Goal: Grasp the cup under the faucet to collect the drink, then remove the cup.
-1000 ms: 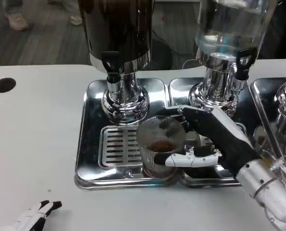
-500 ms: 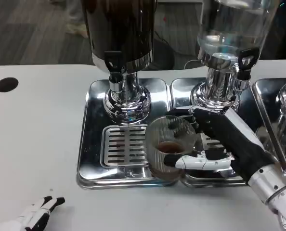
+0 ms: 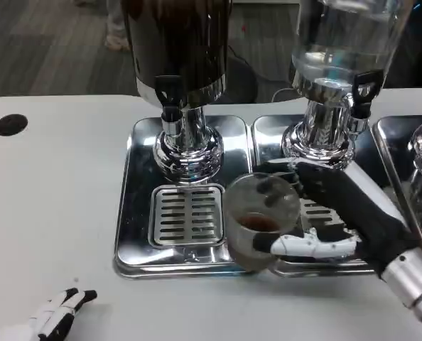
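right hand (image 3: 339, 217) wraps a clear ribbed plastic cup (image 3: 259, 219), fingers curled round its right side and a white thumb across its near wall. a little brown drink sits in the cup's bottom. the cup is over the seam between the two drip trays, right of the slotted grate (image 3: 186, 214) and near-right of the black faucet (image 3: 170, 96) on the dark drink dispenser (image 3: 177, 64), not under it. the left drip tray (image 3: 133, 206) is polished steel. a second dispenser with clear liquid (image 3: 342, 50) stands far right, behind the hand. left hand (image 3: 58, 316) lies on the white table (image 3: 47, 199) at the near left edge, holding nothing; whether the fingers are together or spread, i cannot tell for sure. black round hole (image 3: 11, 125) in the table, far left.
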`<action>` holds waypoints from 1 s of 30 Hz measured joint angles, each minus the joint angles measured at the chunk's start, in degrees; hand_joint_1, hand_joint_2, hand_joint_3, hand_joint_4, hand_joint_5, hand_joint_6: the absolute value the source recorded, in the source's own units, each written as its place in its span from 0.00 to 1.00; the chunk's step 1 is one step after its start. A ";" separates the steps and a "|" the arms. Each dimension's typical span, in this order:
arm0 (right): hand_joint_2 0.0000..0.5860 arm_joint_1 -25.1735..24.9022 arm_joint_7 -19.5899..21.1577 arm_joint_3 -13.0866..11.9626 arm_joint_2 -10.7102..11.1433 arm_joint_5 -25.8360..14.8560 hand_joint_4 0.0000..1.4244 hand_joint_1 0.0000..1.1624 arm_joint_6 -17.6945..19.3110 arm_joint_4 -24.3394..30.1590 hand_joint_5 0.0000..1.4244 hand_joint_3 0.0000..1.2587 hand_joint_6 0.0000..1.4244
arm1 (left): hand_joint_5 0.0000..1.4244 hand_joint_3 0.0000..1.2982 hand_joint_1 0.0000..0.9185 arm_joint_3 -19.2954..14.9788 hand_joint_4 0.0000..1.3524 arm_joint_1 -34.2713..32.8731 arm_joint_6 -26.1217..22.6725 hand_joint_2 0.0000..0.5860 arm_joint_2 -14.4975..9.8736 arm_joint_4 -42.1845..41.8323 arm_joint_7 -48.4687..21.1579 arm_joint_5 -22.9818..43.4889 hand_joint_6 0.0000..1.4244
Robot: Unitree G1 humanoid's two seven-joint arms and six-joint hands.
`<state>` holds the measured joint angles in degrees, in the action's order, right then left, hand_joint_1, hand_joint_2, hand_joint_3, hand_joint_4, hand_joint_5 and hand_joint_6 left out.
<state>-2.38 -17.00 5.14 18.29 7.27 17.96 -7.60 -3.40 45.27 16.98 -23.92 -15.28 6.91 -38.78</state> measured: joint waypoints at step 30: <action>0.21 9.94 -5.85 -8.88 4.27 -8.46 0.33 0.68 11.10 -2.75 0.34 0.34 0.27 | 0.06 0.12 0.00 3.18 0.05 -3.42 -6.21 0.08 -0.58 -1.97 -1.26 -0.07 0.26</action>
<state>7.56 -22.85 -3.74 22.56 -1.19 29.06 -10.35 -0.22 41.85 10.77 -24.50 -17.25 5.66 -38.85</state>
